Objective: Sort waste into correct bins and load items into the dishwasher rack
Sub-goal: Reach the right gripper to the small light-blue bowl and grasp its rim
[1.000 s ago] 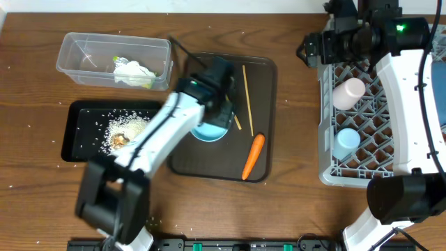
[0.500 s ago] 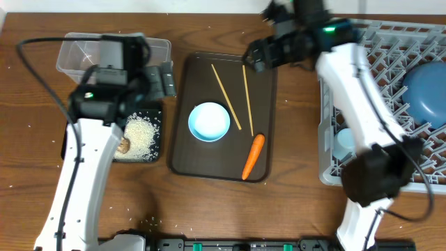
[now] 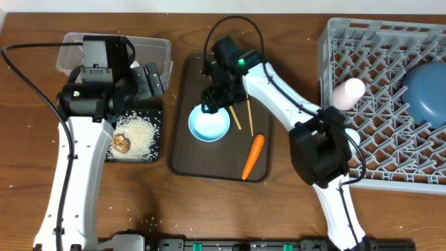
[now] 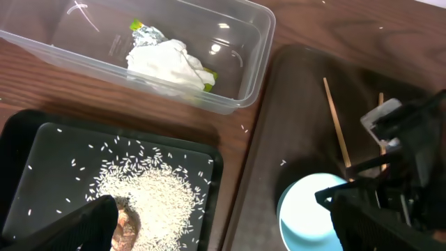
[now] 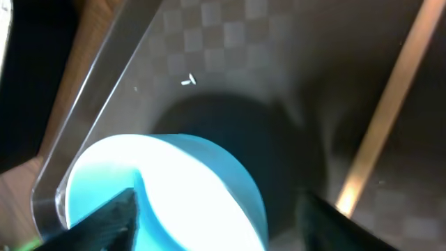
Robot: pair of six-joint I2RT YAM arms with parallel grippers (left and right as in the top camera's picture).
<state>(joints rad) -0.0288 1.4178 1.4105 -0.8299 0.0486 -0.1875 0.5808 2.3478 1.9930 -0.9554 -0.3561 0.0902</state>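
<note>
Right gripper (image 5: 219,202): jaws spread wide, gripping nothing, low over the small light blue bowl (image 3: 209,124), with one finger above its inside.
Left gripper (image 4: 216,202): wide open and empty, above the black tray (image 4: 21,139).
Bowl: on the brown serving tray (image 3: 185,157), beside the chopsticks (image 3: 247,104) and the carrot (image 3: 253,156).
Bins: tissue (image 4: 171,63) in the clear tub (image 3: 70,49); rice (image 4: 153,202) in the black tray.
Rack (image 3: 362,167): holds the large blue bowl (image 3: 425,84) and the pinkish-white cup (image 3: 348,90).

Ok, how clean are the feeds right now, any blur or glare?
Right wrist: soft focus throughout, small light blue bowl blown out near white. Left wrist: sharp, small glare spots on the clear tub. Overhead: crisp, evenly lit.
</note>
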